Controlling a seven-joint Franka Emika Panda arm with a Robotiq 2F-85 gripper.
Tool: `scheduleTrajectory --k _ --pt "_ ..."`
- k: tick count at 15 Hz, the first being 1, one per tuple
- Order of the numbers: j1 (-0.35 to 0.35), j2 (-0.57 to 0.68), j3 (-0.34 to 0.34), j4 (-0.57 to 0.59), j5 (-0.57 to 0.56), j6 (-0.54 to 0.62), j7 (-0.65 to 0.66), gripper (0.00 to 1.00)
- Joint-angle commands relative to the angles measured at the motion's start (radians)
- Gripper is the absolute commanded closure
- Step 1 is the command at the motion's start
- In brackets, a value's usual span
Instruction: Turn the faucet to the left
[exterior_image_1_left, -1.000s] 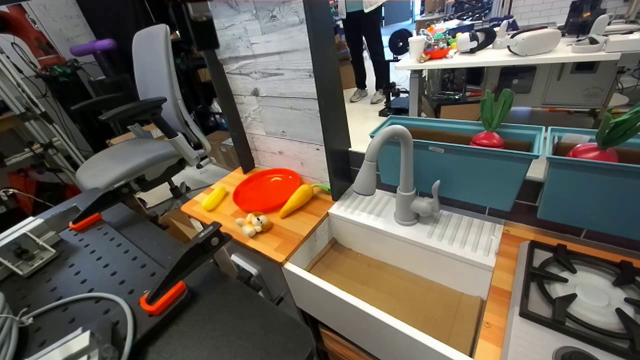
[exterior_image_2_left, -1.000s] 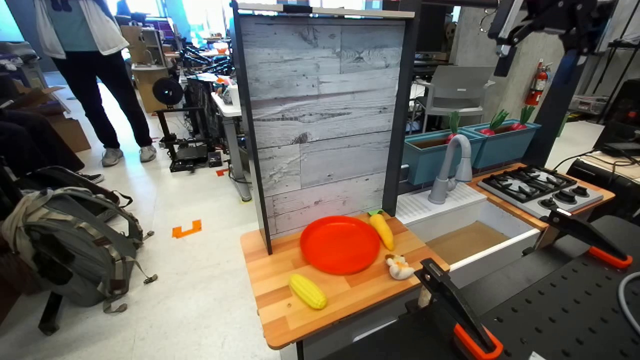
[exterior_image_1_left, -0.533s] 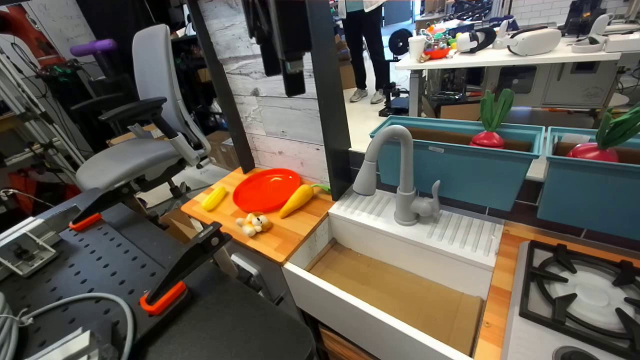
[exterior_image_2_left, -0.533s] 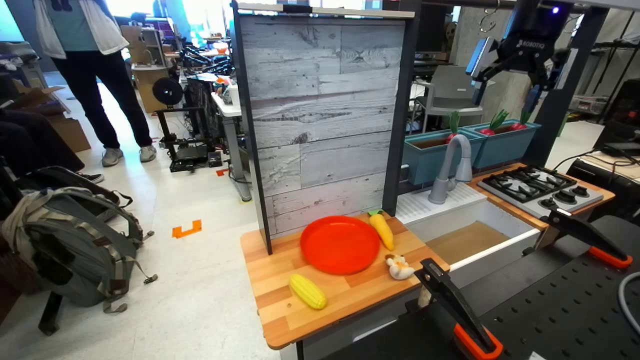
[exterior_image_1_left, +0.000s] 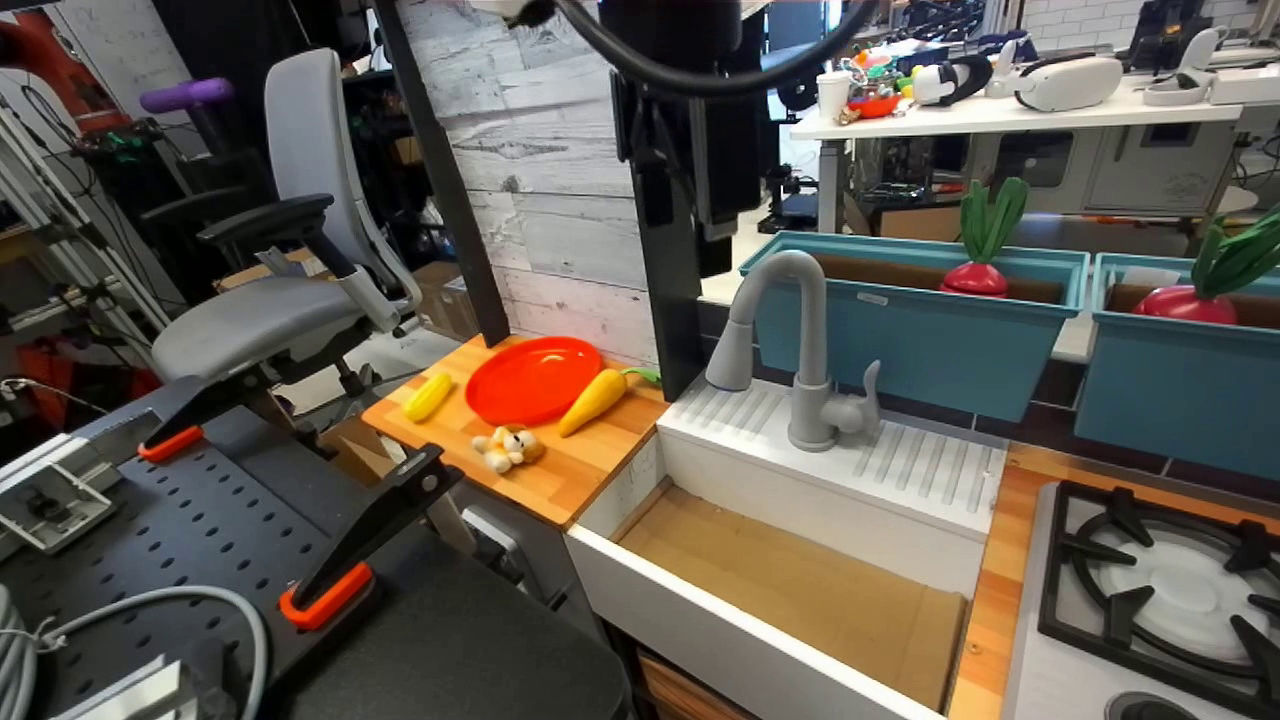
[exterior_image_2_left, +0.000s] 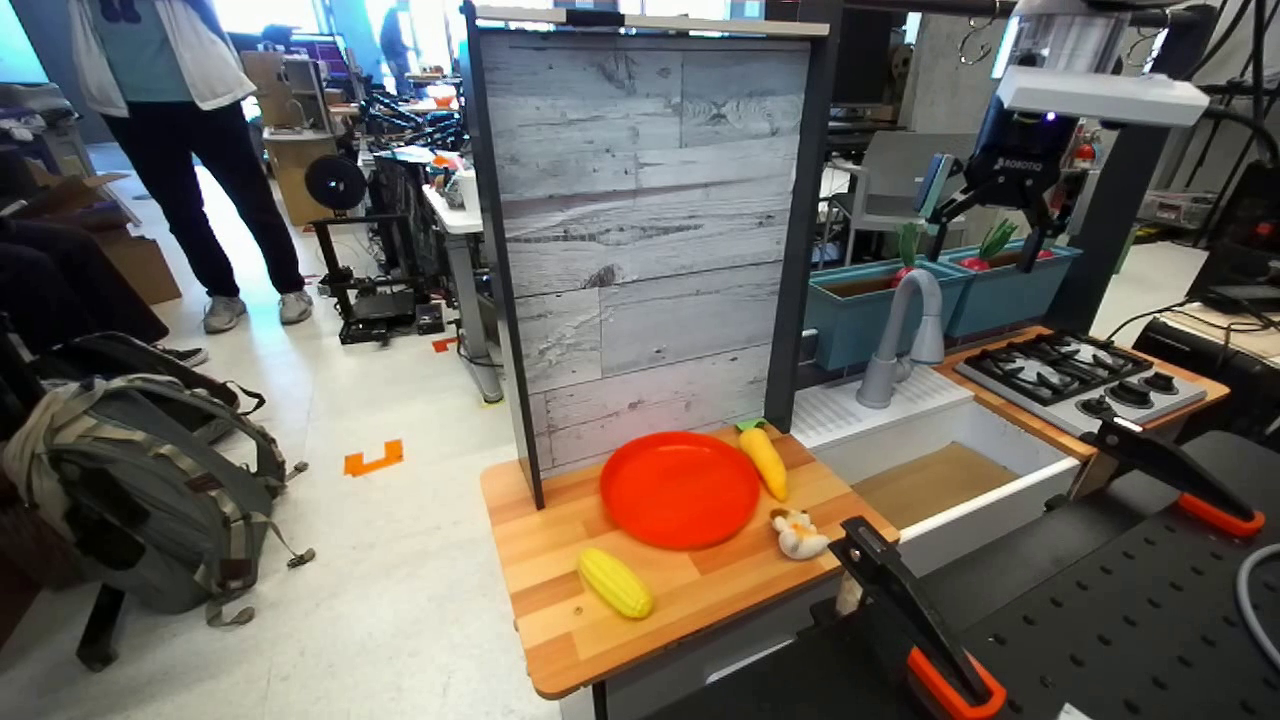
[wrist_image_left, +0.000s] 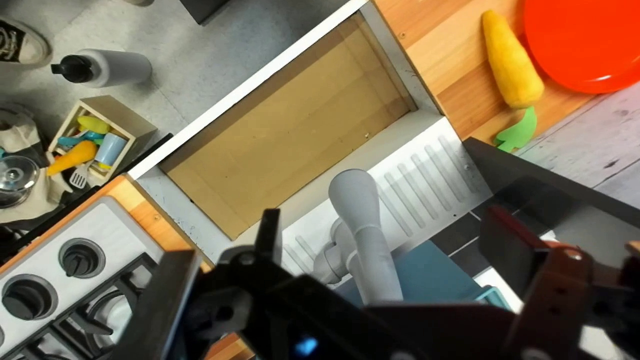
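Note:
The grey gooseneck faucet (exterior_image_1_left: 812, 345) stands on the white ridged back ledge of the sink, its spout curving down. It also shows in an exterior view (exterior_image_2_left: 888, 350) and the wrist view (wrist_image_left: 367, 240). Its side lever (exterior_image_1_left: 872, 388) points up; in the wrist view the lever is mostly hidden behind a gripper finger. My gripper (exterior_image_2_left: 982, 252) is open and empty, fingers pointing down. It is above the faucet and apart from it; it also shows at upper left of the spout in an exterior view (exterior_image_1_left: 692, 240). In the wrist view the spout appears between the spread fingertips (wrist_image_left: 387, 227).
Teal planters (exterior_image_1_left: 910, 345) stand behind the faucet. A dark upright post (exterior_image_1_left: 655, 200) and wood-look panel (exterior_image_2_left: 640, 250) rise beside it. The sink (exterior_image_1_left: 780, 640) is in front, a stove (exterior_image_1_left: 1190, 590) on one side. A red plate (exterior_image_2_left: 680, 490) and toy food lie on the wooden counter.
My gripper has come into fuller view from the top edge. It has moved down and toward the faucet, with its fingers staying open. The faucet has not moved.

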Motion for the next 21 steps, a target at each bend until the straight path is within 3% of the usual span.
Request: scheduleTrajectory --k 1,6,7,8,17,21 --pt "-0.004 0.104 -0.007 0.093 -0.014 0.039 0.025 0.00" --pt "0.009 0.190 -0.011 0.144 -0.038 0.101 0.039 0.00" --pt "0.010 0.199 -0.011 0.148 -0.039 0.111 0.038 0.09" --pt "0.008 0.211 -0.009 0.157 -0.039 0.115 0.033 0.28" --pt "-0.011 0.207 0.023 0.144 -0.020 0.121 -0.007 0.96" --pt "-0.056 0.215 0.079 0.153 0.035 0.132 -0.058 0.94"
